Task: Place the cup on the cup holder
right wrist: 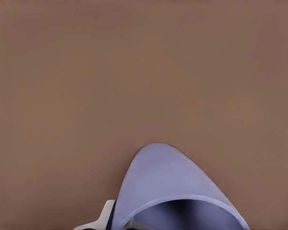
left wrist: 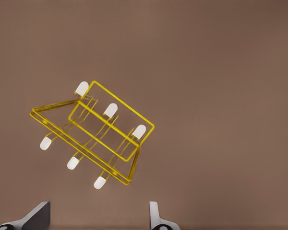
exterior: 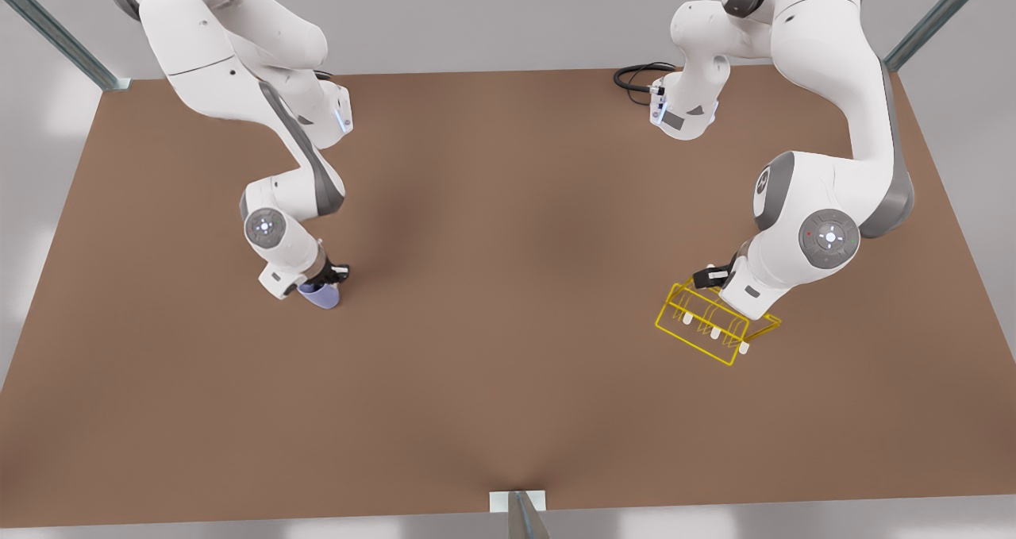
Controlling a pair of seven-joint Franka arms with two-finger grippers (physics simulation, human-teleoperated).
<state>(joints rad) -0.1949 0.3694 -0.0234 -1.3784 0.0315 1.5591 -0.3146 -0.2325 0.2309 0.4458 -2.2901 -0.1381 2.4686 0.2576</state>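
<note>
The lavender-blue cup (exterior: 320, 295) is at the front view's left, tilted, just above the brown table. My right gripper (exterior: 329, 277) is shut on it at the rim. In the right wrist view the cup (right wrist: 168, 177) sits close up, with one finger (right wrist: 104, 215) against its wall. The yellow wire cup holder (exterior: 694, 342), with white-capped pegs, stands on the table at the front view's right. My left gripper (exterior: 713, 275) hovers over its far edge. In the left wrist view the cup holder (left wrist: 110, 110) lies beyond my left gripper (left wrist: 98, 218), which is open and holds nothing.
The brown table (exterior: 508, 285) stretches wide between the two arms. A black cable (exterior: 635, 77) loops at its far edge. Metal frame posts (exterior: 48, 31) stand at the far corners, and a bracket (exterior: 517, 501) sits at the middle of the near edge.
</note>
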